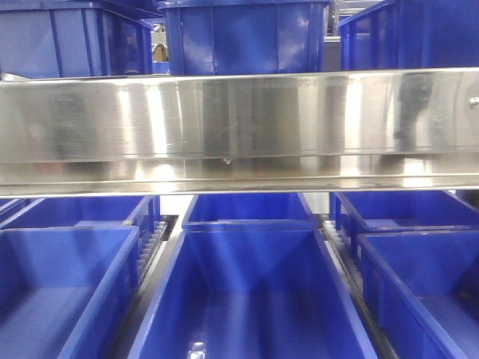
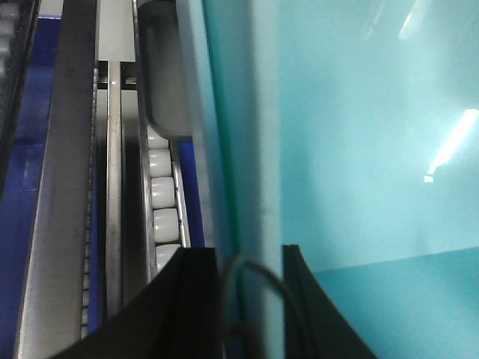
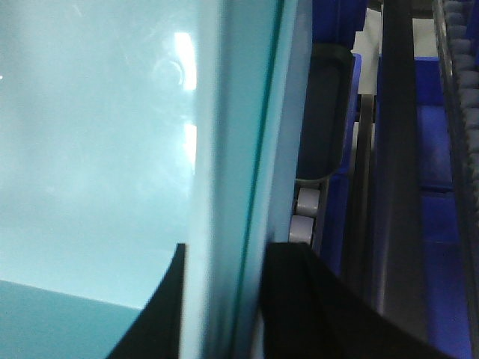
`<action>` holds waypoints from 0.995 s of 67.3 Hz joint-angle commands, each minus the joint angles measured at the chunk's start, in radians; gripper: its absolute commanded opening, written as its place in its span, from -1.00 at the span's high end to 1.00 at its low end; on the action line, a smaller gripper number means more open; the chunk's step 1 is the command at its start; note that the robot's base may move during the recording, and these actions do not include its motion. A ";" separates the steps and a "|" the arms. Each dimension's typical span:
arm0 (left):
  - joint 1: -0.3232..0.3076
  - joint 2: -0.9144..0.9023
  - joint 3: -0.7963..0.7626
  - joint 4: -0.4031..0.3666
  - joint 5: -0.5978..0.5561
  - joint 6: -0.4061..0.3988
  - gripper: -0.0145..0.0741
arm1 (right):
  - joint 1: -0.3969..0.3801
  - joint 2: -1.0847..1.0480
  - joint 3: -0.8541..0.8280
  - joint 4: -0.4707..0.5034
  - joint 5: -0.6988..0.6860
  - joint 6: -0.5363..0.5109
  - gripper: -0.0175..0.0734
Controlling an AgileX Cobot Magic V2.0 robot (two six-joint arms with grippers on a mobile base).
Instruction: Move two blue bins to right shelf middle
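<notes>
A pale light-blue bin (image 2: 359, 149) fills the right of the left wrist view. My left gripper (image 2: 251, 299) is shut on its upright wall, one black finger (image 2: 191, 307) outside and the other inside. The right wrist view shows a pale light-blue bin (image 3: 97, 149) on its left side. There my right gripper (image 3: 224, 299) is shut on the wall in the same way, one finger (image 3: 307, 307) outside by the rollers. I cannot tell whether both views show one bin. Neither gripper appears in the front view.
White rollers (image 2: 163, 191) and steel rails (image 2: 71, 187) run close beside the held wall; more rollers (image 3: 303, 217) lie on the other side. A steel shelf beam (image 1: 239, 127) crosses the front view, with dark royal-blue bins (image 1: 247, 34) above it and others (image 1: 251, 299) in the lanes below.
</notes>
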 commanded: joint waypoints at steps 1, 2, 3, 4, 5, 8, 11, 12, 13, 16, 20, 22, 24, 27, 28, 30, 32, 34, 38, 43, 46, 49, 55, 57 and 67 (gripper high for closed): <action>0.001 -0.020 -0.011 0.002 -0.067 0.012 0.92 | -0.004 -0.024 -0.022 0.011 -0.075 0.000 0.95; 0.001 -0.020 -0.011 0.002 -0.067 0.012 0.92 | -0.004 -0.024 -0.022 0.011 -0.075 0.000 0.95; 0.001 -0.020 -0.011 0.002 -0.067 0.012 0.92 | -0.004 -0.024 -0.022 0.011 -0.075 0.000 0.95; 0.001 -0.020 -0.011 0.002 -0.067 0.012 0.92 | -0.004 -0.024 -0.022 0.011 -0.075 0.000 0.95; 0.001 -0.020 -0.011 0.002 -0.067 0.012 0.92 | -0.004 -0.024 -0.022 0.011 -0.075 0.000 0.95; 0.001 -0.020 -0.011 0.002 -0.067 0.012 0.92 | -0.004 -0.024 -0.022 0.011 -0.075 0.000 0.95; 0.001 -0.020 -0.011 0.002 -0.067 0.012 0.92 | -0.004 -0.024 -0.022 0.011 -0.075 0.000 0.95; 0.001 -0.020 -0.011 0.002 -0.067 0.012 0.92 | -0.004 -0.024 -0.022 0.011 -0.075 0.000 0.95; 0.001 -0.020 -0.011 0.002 -0.067 0.012 0.92 | -0.004 -0.024 -0.022 0.011 -0.075 0.000 0.95; 0.001 -0.020 -0.011 0.002 -0.067 0.012 0.92 | -0.004 -0.024 -0.022 0.011 -0.075 0.000 0.95; 0.001 -0.020 -0.011 0.002 -0.067 0.012 0.92 | -0.004 -0.024 -0.022 0.011 -0.077 0.000 0.95; 0.001 -0.020 -0.011 0.002 -0.067 0.012 0.92 | -0.004 -0.024 -0.022 0.011 -0.079 0.000 0.95; 0.001 -0.020 -0.011 0.002 -0.067 0.012 0.92 | -0.004 -0.024 -0.022 0.011 -0.079 0.000 0.95; 0.001 -0.020 -0.011 0.002 -0.067 0.012 0.92 | -0.004 -0.024 -0.022 0.011 -0.084 0.000 0.95; 0.001 -0.020 -0.011 0.002 -0.067 0.012 0.92 | -0.004 -0.024 -0.022 0.011 -0.087 0.000 0.95; 0.001 -0.020 -0.011 0.002 -0.067 0.012 0.92 | -0.004 -0.024 -0.022 0.011 -0.092 0.000 0.95; 0.001 -0.020 -0.011 0.002 -0.067 0.012 0.92 | -0.004 -0.024 -0.022 0.011 -0.096 0.000 0.95; 0.001 -0.020 -0.011 0.002 -0.067 0.012 0.92 | -0.004 -0.024 -0.022 0.011 -0.105 0.000 0.95; 0.001 -0.020 -0.011 0.002 -0.067 0.012 0.92 | -0.004 -0.024 -0.022 0.011 -0.115 0.000 0.95; 0.001 -0.020 -0.011 0.002 -0.067 0.012 0.92 | -0.004 -0.024 -0.022 0.011 -0.122 0.000 0.95; 0.001 -0.020 -0.011 0.002 -0.067 0.012 0.92 | -0.004 -0.024 -0.022 0.011 -0.122 0.000 0.95; 0.001 -0.020 -0.011 0.002 -0.067 0.012 0.92 | -0.004 -0.024 -0.022 0.011 -0.122 0.000 0.95; 0.001 -0.020 -0.011 0.002 -0.067 0.012 0.92 | -0.004 -0.024 -0.022 0.011 -0.124 0.000 0.95; 0.001 -0.020 -0.011 0.002 -0.067 0.012 0.92 | -0.004 -0.024 -0.022 0.011 -0.124 0.000 0.95; 0.001 -0.020 -0.011 0.002 -0.067 0.012 0.92 | -0.004 -0.024 -0.022 0.011 -0.124 0.000 0.95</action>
